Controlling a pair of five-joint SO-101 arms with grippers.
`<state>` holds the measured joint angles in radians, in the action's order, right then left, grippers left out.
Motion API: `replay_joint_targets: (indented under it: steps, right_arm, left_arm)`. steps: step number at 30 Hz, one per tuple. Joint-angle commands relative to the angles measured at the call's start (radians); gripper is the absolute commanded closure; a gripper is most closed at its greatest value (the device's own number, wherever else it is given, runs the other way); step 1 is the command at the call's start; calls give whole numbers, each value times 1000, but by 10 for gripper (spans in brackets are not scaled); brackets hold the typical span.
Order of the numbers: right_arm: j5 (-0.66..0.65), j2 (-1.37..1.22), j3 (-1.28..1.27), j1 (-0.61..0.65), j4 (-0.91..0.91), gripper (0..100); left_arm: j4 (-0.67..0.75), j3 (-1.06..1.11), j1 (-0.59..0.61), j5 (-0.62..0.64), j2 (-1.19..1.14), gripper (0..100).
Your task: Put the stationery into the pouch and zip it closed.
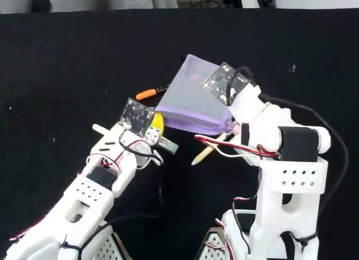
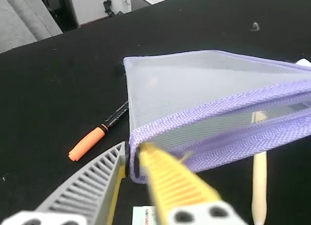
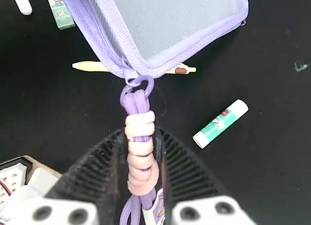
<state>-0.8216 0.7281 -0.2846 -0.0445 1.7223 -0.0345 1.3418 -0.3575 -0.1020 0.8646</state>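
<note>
Lilac mesh pouch [image 1: 190, 100], unzipped, left gripper [image 2: 130, 154] pinching its corner, right gripper [image 3: 140, 136] clenching its pull-cord [image 3: 137, 102].

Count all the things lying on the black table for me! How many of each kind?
pens: 2, the orange pen and the cream pen
glue stick: 1
small green box, maybe an eraser: 1
white stick, kind unclear: 1
Total: 5
</note>
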Motion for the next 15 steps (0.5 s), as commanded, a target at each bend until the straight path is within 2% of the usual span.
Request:
replay_joint_targets:
  steps: [1,4,8,15]
  right_arm:
    - [-8,45,50,-8,18,988]
    - [-8,45,50,-8,18,988]
    - [-8,45,50,-8,18,988]
    - [-8,47,56,-2,31,988]
  left_arm:
    - [17,-7,-24,37,3,801]
    - [20,-2,-24,91,3,800]
    - [31,-7,-24,98,2,798]
    - [163,5,-28,95,-58,797]
